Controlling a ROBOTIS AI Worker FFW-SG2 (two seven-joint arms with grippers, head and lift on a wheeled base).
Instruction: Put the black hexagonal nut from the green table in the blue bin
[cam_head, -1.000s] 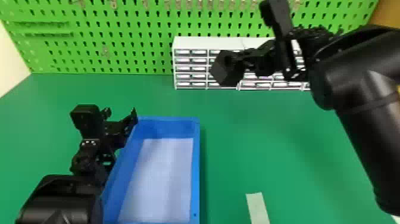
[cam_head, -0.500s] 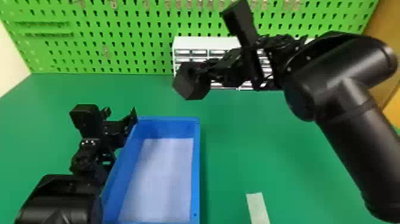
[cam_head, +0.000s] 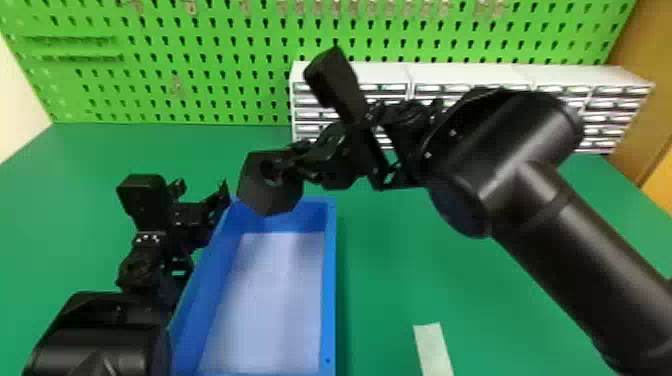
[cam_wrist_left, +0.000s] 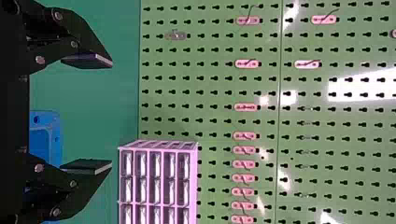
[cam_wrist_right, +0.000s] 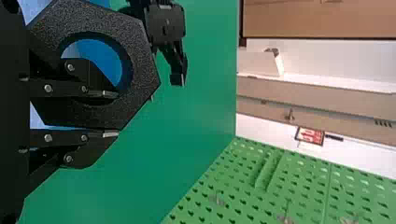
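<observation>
Left arm (cam_head: 100, 330): comes in at the bottom left of the head view, parked along the left side of the bin
Right arm (cam_head: 550, 235): comes in from the right, reaching across over the tabletop
Pale strip (cam_head: 432, 347): flat on the tabletop, to the right of the bin
Blue bin (cam_head: 329, 280): on the tabletop between the arms, with a whitish floor and blue walls
Left gripper (cam_head: 202, 190): beside the bin's far left part, jaws wide apart with nothing between them
Black hexagonal nut (cam_head: 270, 197): held up at the bin's far end, near the far left corner, tilted
Right gripper (cam_head: 280, 172): jaws closed on one wall of the nut, one jaw through the hole, the other against the outside
Green tabletop (cam_head: 450, 300): stretches back to the pegboard
Drawer cabinets (cam_head: 590, 75): white, in a row at the back of the tabletop
Pegboard (cam_head: 200, 75): bright green, upright behind the cabinets
</observation>
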